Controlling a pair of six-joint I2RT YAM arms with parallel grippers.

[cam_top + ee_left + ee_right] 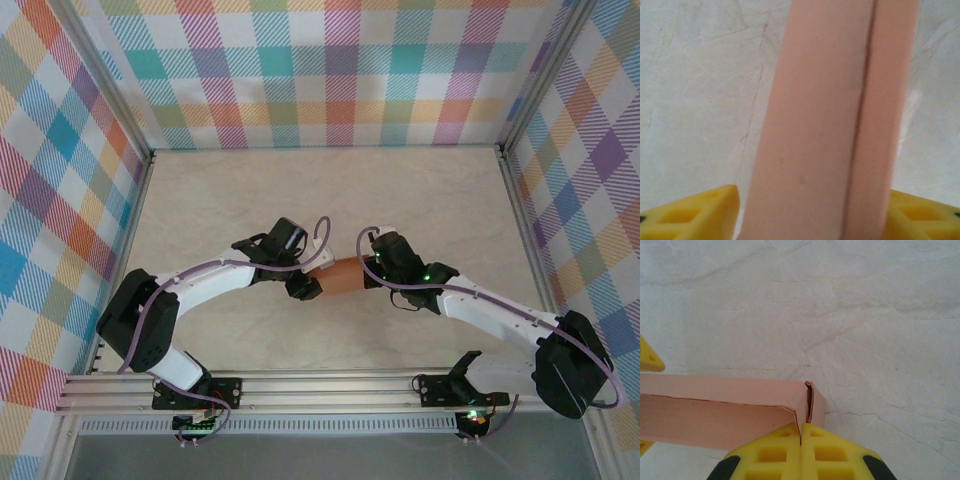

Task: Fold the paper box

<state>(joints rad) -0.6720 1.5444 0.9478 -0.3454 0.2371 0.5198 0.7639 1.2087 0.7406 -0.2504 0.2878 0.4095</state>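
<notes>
The worktop [420, 200] is pale and bare, with one item above it. Two arms reach in from the near edge and meet at its middle.

**Item: the paper box [340, 274]. Quantity: one.** It is held above mid-worktop, spanning the gap between the two grippers. It is a long, narrow, salmon-orange form with a folded seam running along its length.

- Handling, as judged: very light, thin card. It is stiff only along the creases, easily dented on the flat panels, and smooth enough to slide.
- Take hold at an end or along a folded edge, where the layers double up. Pinch lightly and avoid the mid-panel.

**Grippers. Quantity: two.**

- Left gripper [305, 285]: one yellow finger [690, 215] stands on each side of the box, which passes between them. A thin sliver of worktop shows beside the card, so this gripper reads as parted and not clamping.
- Right gripper [801, 432]: the fingers [775, 452] are pressed together, pinching the upright card edge at the box's end.
</notes>
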